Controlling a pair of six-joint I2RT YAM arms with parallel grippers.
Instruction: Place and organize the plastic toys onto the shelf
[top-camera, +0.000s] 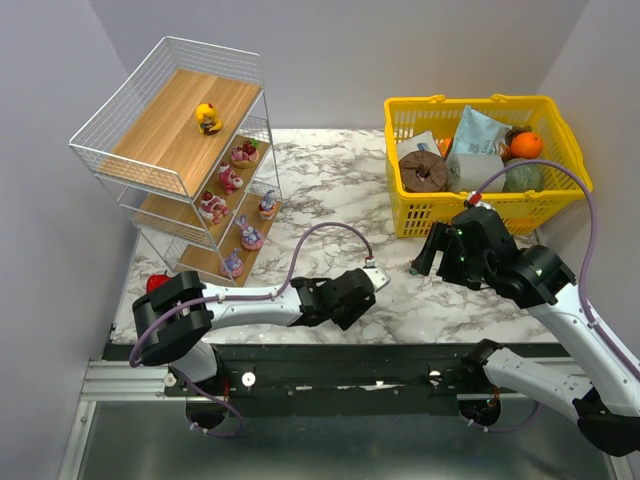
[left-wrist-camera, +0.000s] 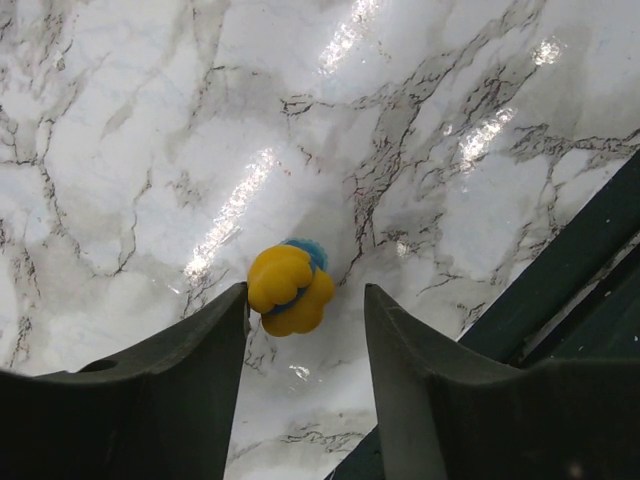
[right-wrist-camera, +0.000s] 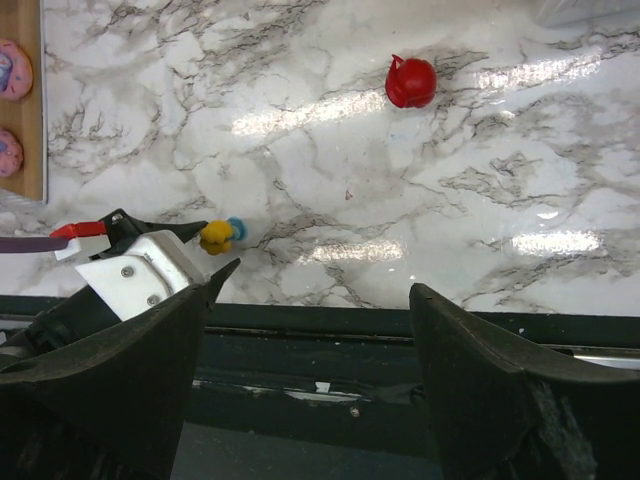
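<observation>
A yellow duck with a blue part lies on the marble table between the tips of my open left gripper, close against the left finger. It also shows in the right wrist view. In the top view my left gripper is low over the table's middle front and hides the duck. A small red toy sits on the table ahead of my right gripper, which is open and empty. The shelf stands at the far left with another yellow duck on top and pink and purple figurines below.
A yellow basket of groceries stands at the back right, just behind my right gripper. A red pepper lies by the left arm's base. The table's dark front edge runs under both grippers.
</observation>
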